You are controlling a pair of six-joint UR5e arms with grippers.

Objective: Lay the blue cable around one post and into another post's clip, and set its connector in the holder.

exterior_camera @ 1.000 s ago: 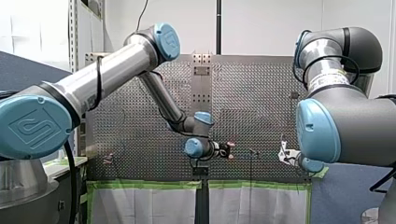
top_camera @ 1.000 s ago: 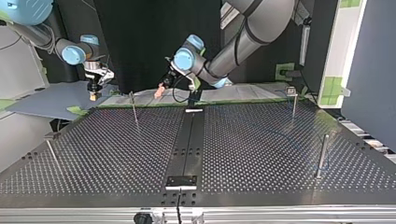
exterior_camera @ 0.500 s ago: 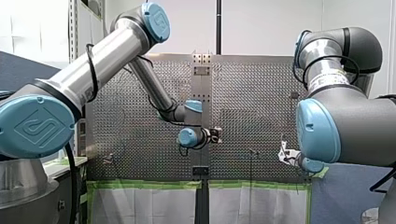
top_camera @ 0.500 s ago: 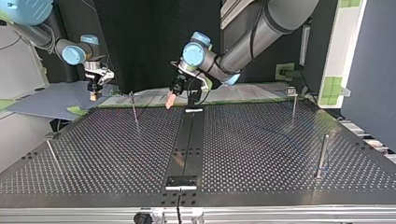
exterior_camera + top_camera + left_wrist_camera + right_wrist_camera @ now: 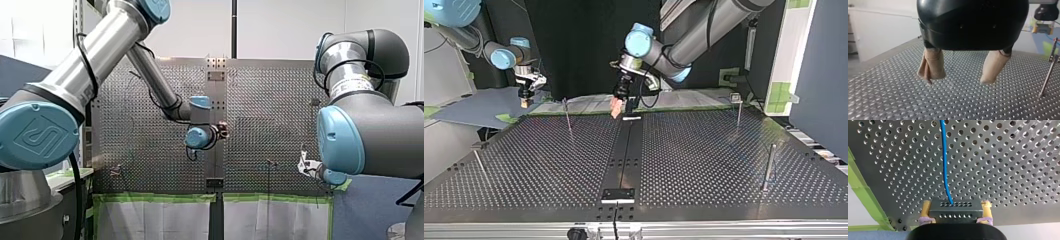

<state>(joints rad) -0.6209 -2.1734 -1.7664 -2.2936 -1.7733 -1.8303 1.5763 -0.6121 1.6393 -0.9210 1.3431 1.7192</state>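
While R gripper clamps the dark perforated connector block in yellow pads near edge of perforated metal table, thin blue cable trailing ahead, L gripper hangs spread & empty; tugging cable could twist connector loose

No words can be read here: just an embossed logo on the left arm's blue joint cap, near left; the right arm's white label is illegible.

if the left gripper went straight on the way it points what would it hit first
Probably the perforated table: the left gripper points down at it, open, nothing between or under its pads. The thin post stands off to the side.
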